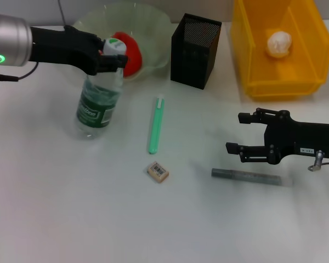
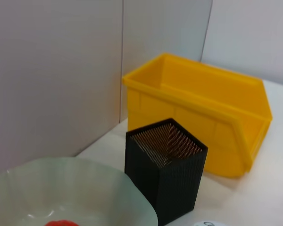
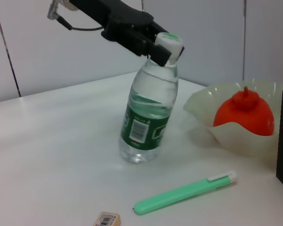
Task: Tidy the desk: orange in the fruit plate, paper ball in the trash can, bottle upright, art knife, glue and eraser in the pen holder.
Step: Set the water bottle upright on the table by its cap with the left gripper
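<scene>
While head view hides it, orange [image 3: 245, 112] shows knob.

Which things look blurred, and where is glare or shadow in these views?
Head view: the grey stick looks smeared; the paper ball is washed out by glare. Left wrist view: the bowl rim, close to the camera, is soft. Right wrist view: the bottle is sharp, with only a faint shadow.

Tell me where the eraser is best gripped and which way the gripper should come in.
From straight above, I'd say. The eraser lies flat on the table, a low block skewed to the table edge, clear of the green art knife and grey glue stick. Close the fingers across its two long sides, wrist rotated to match its skew. The right gripper hovers open nearby.
</scene>
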`<state>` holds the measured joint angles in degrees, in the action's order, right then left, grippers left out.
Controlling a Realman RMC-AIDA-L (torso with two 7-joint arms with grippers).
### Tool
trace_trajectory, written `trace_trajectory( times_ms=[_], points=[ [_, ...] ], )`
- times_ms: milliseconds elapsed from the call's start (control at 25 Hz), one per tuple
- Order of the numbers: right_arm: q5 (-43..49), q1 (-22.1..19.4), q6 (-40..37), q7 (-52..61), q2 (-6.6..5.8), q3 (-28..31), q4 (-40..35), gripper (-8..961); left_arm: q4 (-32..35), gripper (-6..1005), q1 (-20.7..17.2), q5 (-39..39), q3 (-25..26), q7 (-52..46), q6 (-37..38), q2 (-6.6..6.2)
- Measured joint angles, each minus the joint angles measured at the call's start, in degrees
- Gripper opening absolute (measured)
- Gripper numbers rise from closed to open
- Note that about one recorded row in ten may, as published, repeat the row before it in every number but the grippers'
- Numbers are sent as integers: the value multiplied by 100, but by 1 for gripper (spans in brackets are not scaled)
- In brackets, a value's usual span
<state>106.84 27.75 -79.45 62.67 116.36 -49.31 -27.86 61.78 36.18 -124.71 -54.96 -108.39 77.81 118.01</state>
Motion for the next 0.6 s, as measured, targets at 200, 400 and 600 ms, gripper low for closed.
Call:
trace_trajectory(
  times_ms=[200, 400, 600],
  points=[
    [4, 2, 0, 0, 4, 0, 0, 826, -4, 474, -124, 173, 310, 115, 150, -7],
    [4, 2, 3, 0, 16, 0, 0, 826, -7, 479, -279, 394, 354, 176, 167, -30],
    [4, 2, 10, 0, 26, 0, 0, 825, -7, 483, -490, 855, 425, 328, 172, -83]
  ],
)
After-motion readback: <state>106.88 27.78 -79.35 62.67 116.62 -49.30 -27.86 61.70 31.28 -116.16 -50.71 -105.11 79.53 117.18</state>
